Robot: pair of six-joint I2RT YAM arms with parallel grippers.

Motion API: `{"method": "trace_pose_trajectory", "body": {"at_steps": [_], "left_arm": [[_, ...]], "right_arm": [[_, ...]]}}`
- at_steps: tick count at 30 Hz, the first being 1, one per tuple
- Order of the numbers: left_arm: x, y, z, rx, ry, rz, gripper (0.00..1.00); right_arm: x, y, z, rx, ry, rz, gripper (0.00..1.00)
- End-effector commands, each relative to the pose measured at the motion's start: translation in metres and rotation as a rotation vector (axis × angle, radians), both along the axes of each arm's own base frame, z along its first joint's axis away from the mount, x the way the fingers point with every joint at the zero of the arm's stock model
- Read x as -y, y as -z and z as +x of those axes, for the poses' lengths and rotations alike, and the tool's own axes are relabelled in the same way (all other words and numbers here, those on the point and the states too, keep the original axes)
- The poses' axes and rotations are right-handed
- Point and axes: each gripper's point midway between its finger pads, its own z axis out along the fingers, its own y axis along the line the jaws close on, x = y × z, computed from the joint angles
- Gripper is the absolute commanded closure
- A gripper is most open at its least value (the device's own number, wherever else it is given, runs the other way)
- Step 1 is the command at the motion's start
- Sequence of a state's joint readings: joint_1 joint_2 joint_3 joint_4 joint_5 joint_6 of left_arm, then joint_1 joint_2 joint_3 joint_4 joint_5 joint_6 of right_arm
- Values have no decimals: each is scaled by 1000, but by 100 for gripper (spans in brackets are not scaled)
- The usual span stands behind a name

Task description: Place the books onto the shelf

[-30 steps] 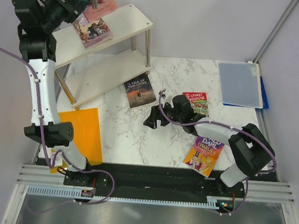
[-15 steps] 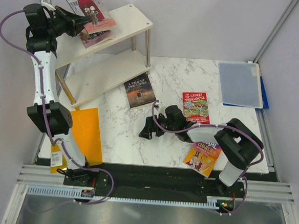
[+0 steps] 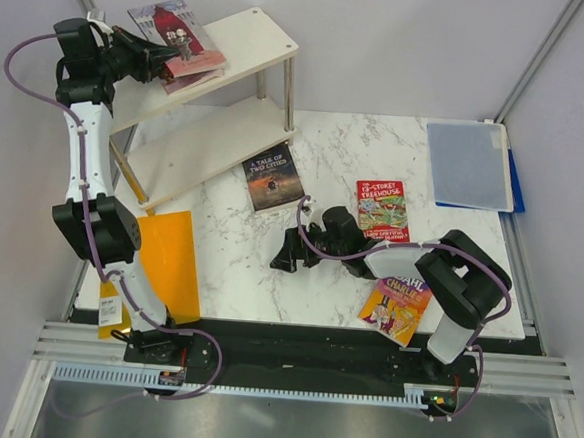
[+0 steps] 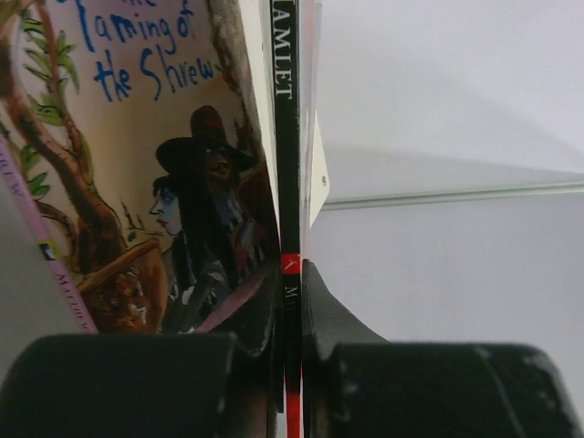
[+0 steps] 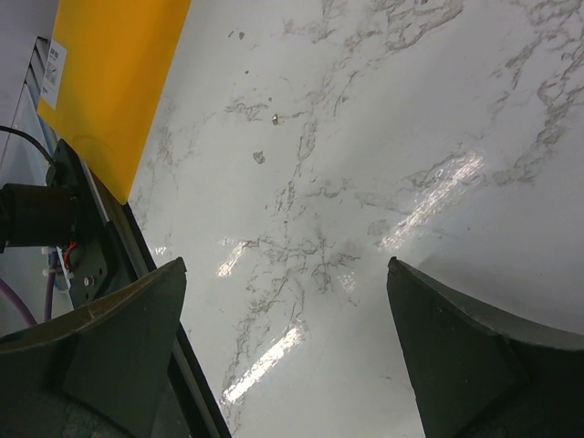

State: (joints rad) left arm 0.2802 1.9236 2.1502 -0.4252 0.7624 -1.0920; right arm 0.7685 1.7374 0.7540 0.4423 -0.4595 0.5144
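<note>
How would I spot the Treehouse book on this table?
Start at the white marble table and find the blue-grey folder at its far right corner. The Treehouse book lies flat just left of and nearer than it. It alone is red on top and green below; the dark Tale of Two Cities and purple-yellow Roald Dahl book aren't.

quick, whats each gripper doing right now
Left gripper: closed on the thin Hamlet book, clamped at its spine.
Right gripper: open, holding nothing.
</note>
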Motion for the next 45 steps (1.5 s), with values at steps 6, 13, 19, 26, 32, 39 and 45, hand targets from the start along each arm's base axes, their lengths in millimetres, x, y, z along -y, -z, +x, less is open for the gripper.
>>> {"method": "trace_pose_trajectory", "body": {"at_steps": [6, 13, 19, 26, 32, 39, 45], "left_arm": [[-4, -3, -8, 35, -4, 62, 89], [-6, 0, -8, 31, -17, 88, 77], [-10, -5, -11, 45, -49, 116, 65], [-14, -18, -16, 78, -84, 153, 25], [-15, -33, -20, 120, -93, 183, 23], [-21, -44, -14, 142, -100, 214, 23], [-22, -36, -11, 128, -75, 245, 6]], "right_arm": [[-7, 0, -3, -3, -28, 31, 2], [-6, 1, -4, -11, -28, 28, 2], [-6, 3, -5, -15, -31, 26, 2], [-6, 2, -5, -16, -30, 29, 2], [-6, 4, -6, -23, -31, 28, 2], [-5, 4, -9, -29, -34, 35, 2], [-5, 7, -10, -37, -32, 36, 2]]}}
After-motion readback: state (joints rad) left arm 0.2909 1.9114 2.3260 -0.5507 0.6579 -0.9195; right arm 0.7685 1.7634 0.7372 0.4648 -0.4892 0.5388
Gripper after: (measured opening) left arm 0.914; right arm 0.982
